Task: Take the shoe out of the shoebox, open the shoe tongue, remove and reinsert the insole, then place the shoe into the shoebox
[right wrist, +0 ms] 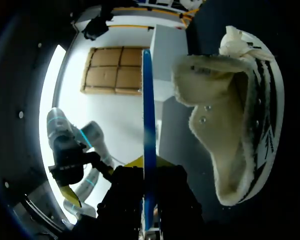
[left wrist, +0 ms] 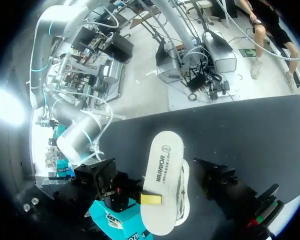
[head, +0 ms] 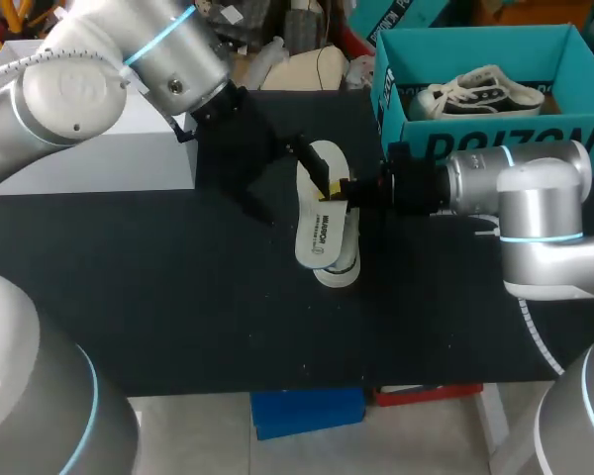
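Insole [head: 317,223], white on top and blue beneath, apparently clamped in right gripper [head: 343,188] above pale shoe [head: 341,267].

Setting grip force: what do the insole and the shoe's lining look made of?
The insole is probably thin foam, with a smooth white printed top and blue along its slim edge. The shoe lining is a cream fleece-like pile, visibly fuzzy and tufted, and likely soft.

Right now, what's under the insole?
The shoe lies on the table under the insole. From above, the insole hides much of it; its opening and fleecy inside show in the right wrist view.
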`<state>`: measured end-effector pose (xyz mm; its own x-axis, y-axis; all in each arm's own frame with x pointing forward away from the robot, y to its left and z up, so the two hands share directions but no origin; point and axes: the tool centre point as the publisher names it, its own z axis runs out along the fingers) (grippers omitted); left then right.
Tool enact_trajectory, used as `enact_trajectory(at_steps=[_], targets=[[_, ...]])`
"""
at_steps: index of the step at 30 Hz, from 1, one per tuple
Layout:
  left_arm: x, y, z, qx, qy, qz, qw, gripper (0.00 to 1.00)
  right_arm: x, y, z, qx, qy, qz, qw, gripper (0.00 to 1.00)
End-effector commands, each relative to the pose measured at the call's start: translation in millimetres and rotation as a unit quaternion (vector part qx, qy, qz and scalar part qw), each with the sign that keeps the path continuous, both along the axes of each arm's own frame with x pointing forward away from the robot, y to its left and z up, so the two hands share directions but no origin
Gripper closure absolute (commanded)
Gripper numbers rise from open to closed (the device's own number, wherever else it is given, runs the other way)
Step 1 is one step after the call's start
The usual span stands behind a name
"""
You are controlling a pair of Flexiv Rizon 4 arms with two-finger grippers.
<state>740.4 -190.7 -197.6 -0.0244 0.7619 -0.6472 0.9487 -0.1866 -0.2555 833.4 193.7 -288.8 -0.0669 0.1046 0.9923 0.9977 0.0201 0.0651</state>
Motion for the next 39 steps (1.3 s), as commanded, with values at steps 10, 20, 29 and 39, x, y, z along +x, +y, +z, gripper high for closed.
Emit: enact_trajectory(at_steps=[10, 20, 29, 39], targets=[[10.7, 0, -6, -0.041, 0.017, -0.001, 0.999, 0.0, -0.4, 1, 0, -0.001, 0.0, -0.001, 1.0, 1.0], [-2.4, 0, -2, -0.151, -0.03, -0.01, 0.988, 0.0, -0.4, 1, 0, -0.001, 0.0, -0.001, 1.0, 1.0], [-8.1, 16, -4, -0.233, -0.059, 0.012, 0.971, 0.0, -0.4, 1, 0, -0.001, 0.0, -0.001, 1.0, 1.0], [-6.9, 29, -17, -0.29, -0.047, 0.04, 0.955, 0.0, -0.4, 1, 0, -0.001, 0.0, -0.001, 1.0, 1.0]])
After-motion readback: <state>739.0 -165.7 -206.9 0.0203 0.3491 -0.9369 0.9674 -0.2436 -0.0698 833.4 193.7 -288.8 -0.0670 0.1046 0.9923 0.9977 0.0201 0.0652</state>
